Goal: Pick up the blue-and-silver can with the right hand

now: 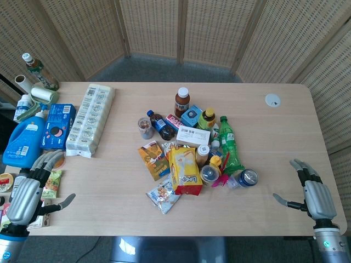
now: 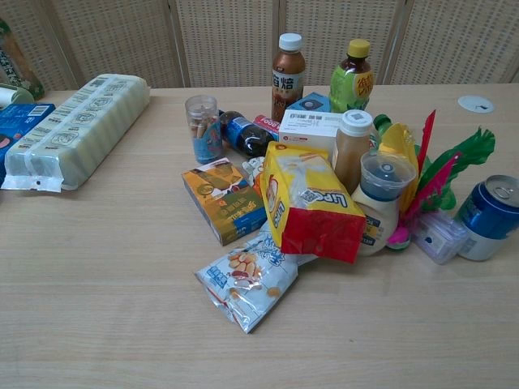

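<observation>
The blue-and-silver can point(image 1: 247, 177) stands upright at the right edge of the pile of groceries, beside a small clear plastic packet point(image 1: 232, 182). In the chest view the can point(image 2: 489, 216) shows at the far right, its silver top facing up. My right hand point(image 1: 313, 194) hovers open near the table's right front corner, well to the right of the can, fingers spread, holding nothing. My left hand point(image 1: 28, 192) hovers open at the left front edge, also holding nothing. Neither hand appears in the chest view.
The pile holds a yellow-and-red snack bag point(image 1: 185, 170), a green bottle point(image 1: 228, 142), a brown tea bottle point(image 1: 182, 102), a lidded cup point(image 1: 210, 173) and a peanut packet point(image 1: 164, 194). A long pale package point(image 1: 91, 118) and a blue detergent jug point(image 1: 24, 141) lie left. A white disc point(image 1: 272, 99) sits at back right.
</observation>
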You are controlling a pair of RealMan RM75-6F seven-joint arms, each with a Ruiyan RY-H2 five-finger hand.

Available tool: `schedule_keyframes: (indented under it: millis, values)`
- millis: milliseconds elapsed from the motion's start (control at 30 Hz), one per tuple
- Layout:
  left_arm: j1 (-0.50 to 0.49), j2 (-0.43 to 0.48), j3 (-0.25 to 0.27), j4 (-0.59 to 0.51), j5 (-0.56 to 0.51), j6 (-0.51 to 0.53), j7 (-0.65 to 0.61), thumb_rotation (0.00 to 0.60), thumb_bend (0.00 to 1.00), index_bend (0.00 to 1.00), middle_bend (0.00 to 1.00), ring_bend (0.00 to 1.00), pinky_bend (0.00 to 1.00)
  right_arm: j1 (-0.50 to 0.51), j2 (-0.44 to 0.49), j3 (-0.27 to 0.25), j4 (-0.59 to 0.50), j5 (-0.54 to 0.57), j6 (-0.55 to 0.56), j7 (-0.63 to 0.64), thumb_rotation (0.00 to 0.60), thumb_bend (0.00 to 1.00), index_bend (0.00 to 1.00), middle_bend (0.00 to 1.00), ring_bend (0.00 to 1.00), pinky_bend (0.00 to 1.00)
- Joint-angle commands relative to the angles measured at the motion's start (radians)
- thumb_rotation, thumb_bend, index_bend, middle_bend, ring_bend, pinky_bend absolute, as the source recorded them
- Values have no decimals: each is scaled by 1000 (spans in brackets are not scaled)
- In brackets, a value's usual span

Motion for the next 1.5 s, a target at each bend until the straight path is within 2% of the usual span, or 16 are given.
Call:
schedule_keyframes:
  millis: [33,333,867,1500]
  values:
    - [-5,-3,-4,0,-5,-7,0,600,268,53,57,32,0,2,0,1,-2,2,-5,-3,374,0,0,0,0,0]
    - [-18,9,-23,-23,2,-9,-10,600,266,53,56,32,0,22,-17,-19,27,-24,-64,48,377,0,0,0,0,0]
    - [-45,11,-49,-49,-35,-42,20,600,262,53,55,31,0,67,-69,-15,65,0,-140,16,373,0,0,0,0,0]
    - [-49,17,-50,-76,-30,-46,53,600,259,52,54,27,0,96,-237,17,239,65,-182,52,363,0,0,0,0,0]
